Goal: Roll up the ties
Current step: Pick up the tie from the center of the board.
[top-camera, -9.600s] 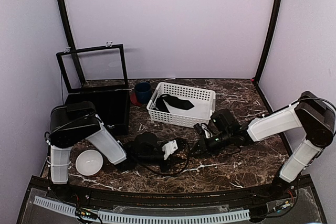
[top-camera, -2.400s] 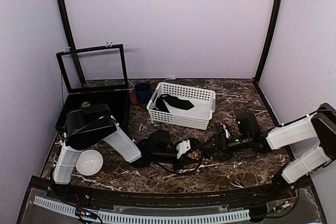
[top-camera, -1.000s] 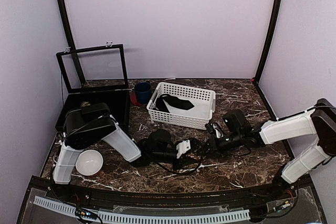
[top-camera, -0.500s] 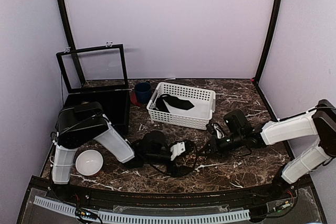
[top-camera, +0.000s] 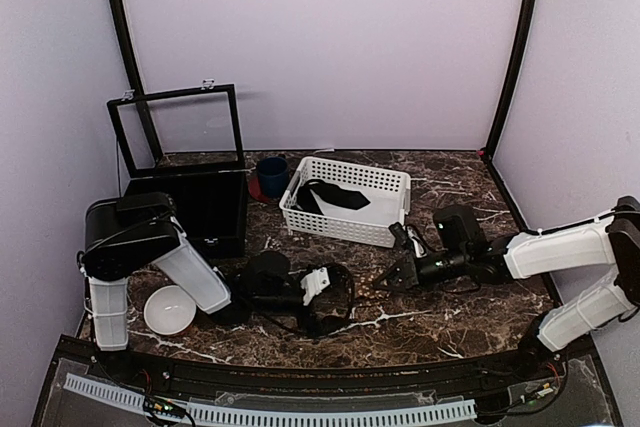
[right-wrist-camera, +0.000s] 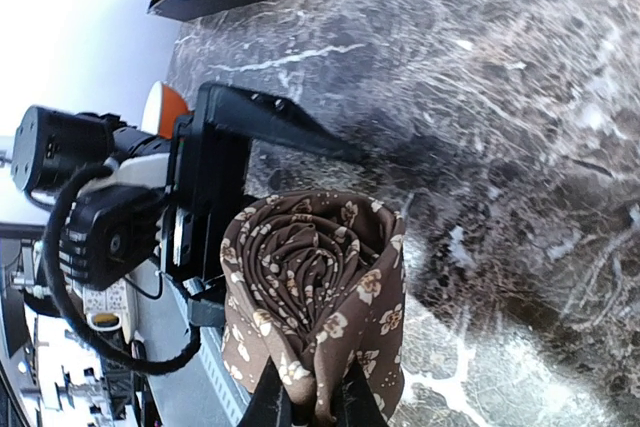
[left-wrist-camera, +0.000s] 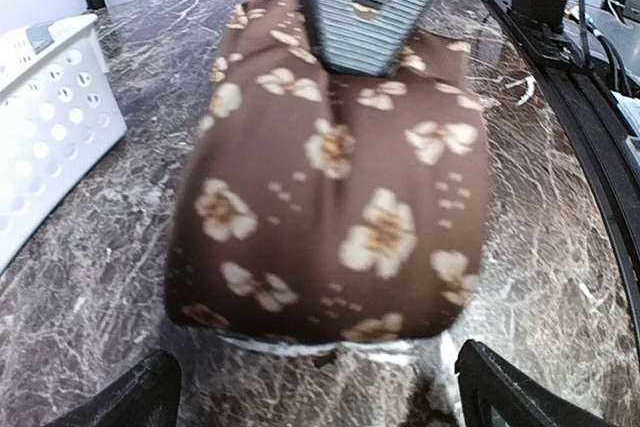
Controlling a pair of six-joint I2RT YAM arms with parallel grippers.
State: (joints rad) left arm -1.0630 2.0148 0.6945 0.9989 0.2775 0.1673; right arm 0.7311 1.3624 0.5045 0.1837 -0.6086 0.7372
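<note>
Right now the tie (right-wrist-camera: 315,287) is a tight coil, spiral end-on to my right wrist camera and broad flowered side toward the left one. It sits low over the table (top-camera: 450,322), just right of centre and in front of the basket (top-camera: 390,182). Whether its underside touches the marble, I cannot tell.

My right gripper (right-wrist-camera: 305,387) is pressed together on the loose outer layers at the coil's edge. I judge that pinch is all that keeps the roll from springing open. Gripping at the edge also leaves the patterned face free for the other arm.

My left gripper (left-wrist-camera: 318,379) faces the coil with its fingers spread as wide as they go, one on each side and touching nothing. It is well placed to close on the roll from the left, or to back off.

Further out, a dark cloth (top-camera: 335,197) lies in the basket, probably another tie waiting. The box (top-camera: 205,209) stands open at far left. The right wrist view shows something brown inside it, perhaps a finished roll, so that is likely where this one goes. A bowl (top-camera: 168,308) sits near the left arm's base.
</note>
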